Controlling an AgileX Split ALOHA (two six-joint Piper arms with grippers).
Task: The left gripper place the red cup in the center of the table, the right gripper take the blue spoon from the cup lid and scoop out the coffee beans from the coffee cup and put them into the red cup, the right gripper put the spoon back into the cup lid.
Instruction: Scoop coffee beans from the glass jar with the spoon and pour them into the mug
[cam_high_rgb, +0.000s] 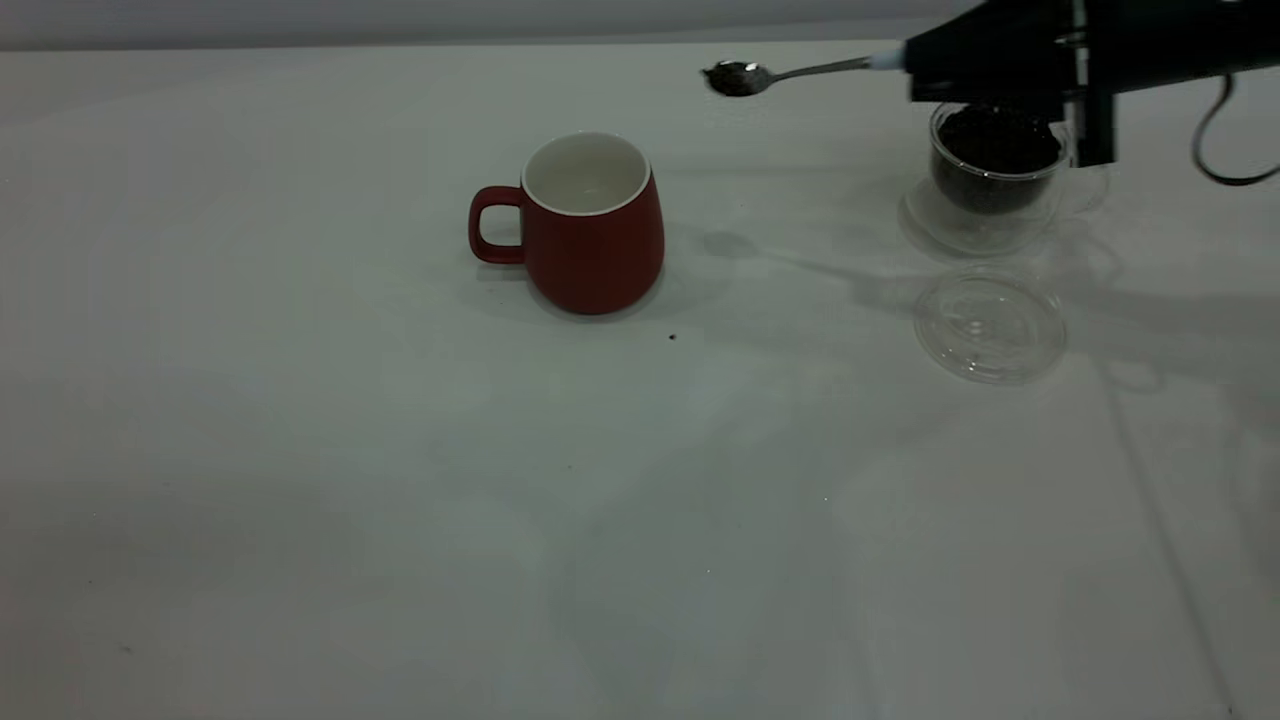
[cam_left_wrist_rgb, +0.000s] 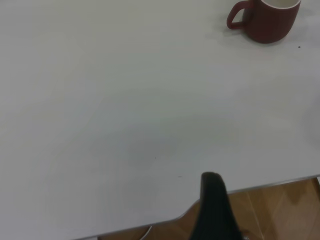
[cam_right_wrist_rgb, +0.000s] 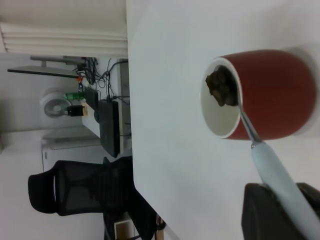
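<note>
Dark roasted beans (cam_high_rgb: 735, 79) fill the bowl of the spoon (cam_high_rgb: 790, 73), which the right hand (cam_high_rgb: 925, 62) clamps by its pale blue handle end, high over the counter (cam_high_rgb: 400, 500). The spoon's long axis runs nearly level, bowl pointing away from the hand toward the mug (cam_high_rgb: 590, 225), and that is the line the next move turns on: in the exterior view the loaded bowl hangs in the air above and to the right of the mug's mouth, not yet over it, so judging from this the hand needs to carry on along the spoon's own axis and come lower before tipping. The right wrist view looks down the stem and sets the bowl against the mug's white rim, which suggests the aim is already fairly true. The mug stands upright near the middle of the counter, handle turned away from the right arm, its white inside bare as far as can be seen. Directly below the right hand sits the glass cup (cam_high_rgb: 995, 165), heaped with more beans, and the lid (cam_high_rgb: 990, 325) lies flat just in front of it, without the spoon. The left hand (cam_left_wrist_rgb: 215, 210) is parked by the counter's edge, well apart from the mug; whether its fingers are open I cannot tell.
</note>
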